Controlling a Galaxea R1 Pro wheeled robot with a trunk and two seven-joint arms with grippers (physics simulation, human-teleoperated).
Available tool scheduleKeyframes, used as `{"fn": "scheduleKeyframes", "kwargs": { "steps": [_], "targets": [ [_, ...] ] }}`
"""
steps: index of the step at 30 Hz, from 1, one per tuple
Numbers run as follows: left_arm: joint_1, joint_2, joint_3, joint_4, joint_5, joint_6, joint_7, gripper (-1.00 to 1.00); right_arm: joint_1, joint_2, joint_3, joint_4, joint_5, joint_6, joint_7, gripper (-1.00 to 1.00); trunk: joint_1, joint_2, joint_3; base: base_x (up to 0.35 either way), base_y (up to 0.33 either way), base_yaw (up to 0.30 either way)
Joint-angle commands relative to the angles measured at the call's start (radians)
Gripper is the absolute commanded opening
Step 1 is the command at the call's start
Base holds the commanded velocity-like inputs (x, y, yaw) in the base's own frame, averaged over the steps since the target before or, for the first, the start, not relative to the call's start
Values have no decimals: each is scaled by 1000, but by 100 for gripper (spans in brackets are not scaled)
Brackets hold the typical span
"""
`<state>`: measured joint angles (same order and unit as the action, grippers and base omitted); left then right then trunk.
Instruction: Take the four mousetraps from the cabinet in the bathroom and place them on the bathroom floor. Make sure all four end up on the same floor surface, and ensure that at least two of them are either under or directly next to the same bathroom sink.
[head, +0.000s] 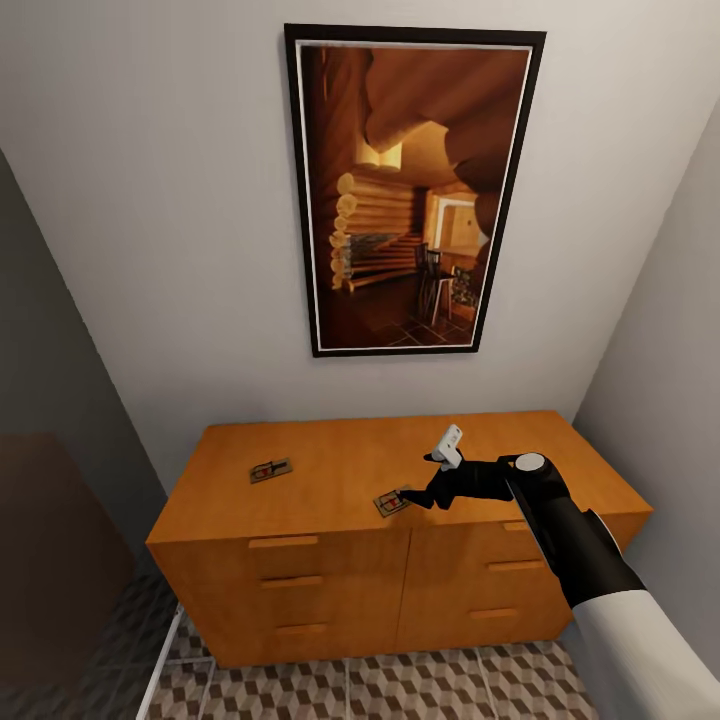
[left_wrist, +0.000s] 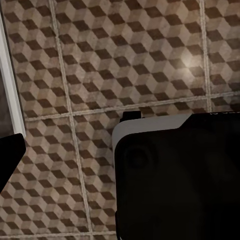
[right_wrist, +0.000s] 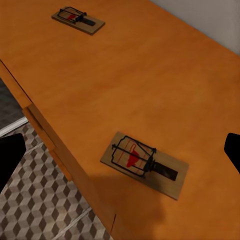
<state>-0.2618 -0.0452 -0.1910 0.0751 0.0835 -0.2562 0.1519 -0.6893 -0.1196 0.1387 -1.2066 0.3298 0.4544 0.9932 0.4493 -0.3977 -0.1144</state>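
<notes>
Two mousetraps lie flat on top of the cabinet: the near mousetrap just in front of our right gripper, close to the front edge, and the far mousetrap well off to the left. In the right wrist view the near mousetrap sits between our spread jaws, which hold nothing. We judge the step in hand to be picking up this one. To do it well, we should come down squarely over the board and close across its narrow sides, clear of the wire parts, since so thin a board could slide toward the edge. Whether our left jaws are spread or closed we cannot tell; the left wrist view looks down on the bathroom floor.
</notes>
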Motion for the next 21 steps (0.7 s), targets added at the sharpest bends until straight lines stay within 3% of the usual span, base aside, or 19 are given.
{"fn": "scheduleKeyframes", "kwargs": {
  "steps": [1, 13, 18, 21],
  "targets": [
    [-2, -1, -8, 5, 9, -8, 2, 100, -1, 0, 1, -2, 5, 6, 4, 100, 1, -2, -2, 0, 0, 0],
    [-1, -1, -8, 4, 9, -8, 2, 100, -1, -1, 1, -1, 5, 3, 13, 100, 1, -2, -2, 0, 0, 0],
    [-1, -2, -8, 4, 9, -8, 1, 100, -1, -5, 1, 0, 10, -17, 58, 100, 1, -2, -2, 0, 0, 0],
    [0, -2, -8, 4, 9, -8, 1, 100, 0, -18, 1, 1, 21, -52, 117, 100, 1, -2, -2, 0, 0, 0]
  ]
}}
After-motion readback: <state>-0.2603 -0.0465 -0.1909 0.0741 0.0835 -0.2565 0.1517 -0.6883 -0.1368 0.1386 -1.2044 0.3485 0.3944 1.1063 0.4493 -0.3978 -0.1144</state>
